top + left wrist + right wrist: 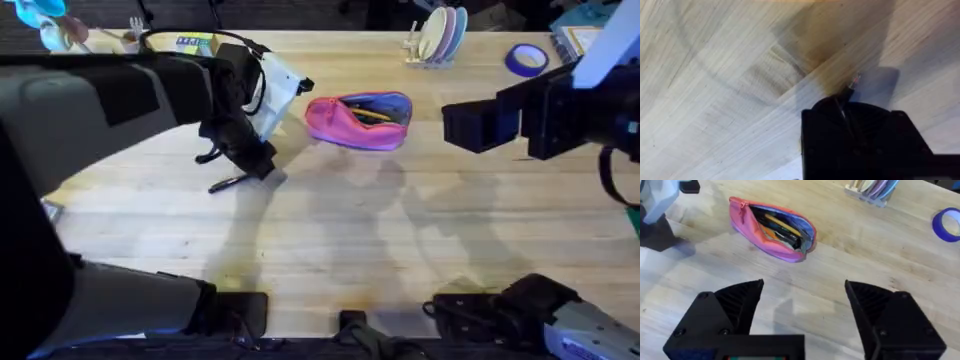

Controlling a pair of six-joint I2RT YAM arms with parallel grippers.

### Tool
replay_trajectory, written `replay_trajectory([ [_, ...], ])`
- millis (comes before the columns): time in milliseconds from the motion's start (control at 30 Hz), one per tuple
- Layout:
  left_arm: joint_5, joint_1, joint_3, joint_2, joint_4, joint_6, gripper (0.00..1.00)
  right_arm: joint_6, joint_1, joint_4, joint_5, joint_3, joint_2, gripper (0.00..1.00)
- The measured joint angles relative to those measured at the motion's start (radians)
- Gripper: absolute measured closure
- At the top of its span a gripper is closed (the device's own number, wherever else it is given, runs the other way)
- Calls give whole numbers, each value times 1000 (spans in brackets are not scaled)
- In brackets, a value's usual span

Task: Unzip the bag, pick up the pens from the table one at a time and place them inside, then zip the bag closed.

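The pink bag [345, 125] lies unzipped at the table's [330, 230] far middle, with yellow and orange pens showing against its blue lining [780, 227]. My left gripper [258, 165] hovers low over the table to the left of the bag, shut on a slim black pen [226, 184] that sticks out toward the lower left. In the left wrist view the black fingers [830, 130] are pressed together and the pen's tip [854, 82] pokes out past them. My right gripper [805, 295] [450, 125] is open and empty, raised to the right of the bag.
A roll of blue tape [526, 59] and a rack of plates [440, 38] stand at the back right. A yellow box [195, 43] sits at the back left. Bare wood stretches across the table's front half.
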Motion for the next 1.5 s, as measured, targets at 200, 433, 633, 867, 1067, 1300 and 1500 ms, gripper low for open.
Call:
replay_trajectory([
  [200,28,-5,88,56,-2,-32,959,0,0,0,2,0,0,3],
  [433,54,-9,368,66,20,-42,958,0,0,0,2,0,0,3],
  [633,132,-14,472,66,64,-42,958,0,0,0,2,0,-2,3],
  [867,201,-100,487,66,192,-42,958,0,0,0,2,0,-54,3],
  [1067,258,-211,487,66,326,-42,958,0,0,-2,2,0,-81,3],
  [1300,367,-295,487,66,360,-42,958,0,0,-2,2,0,-83,3],
  [1500,401,-348,487,66,354,-49,957,0,0,-2,2,0,-83,4],
])
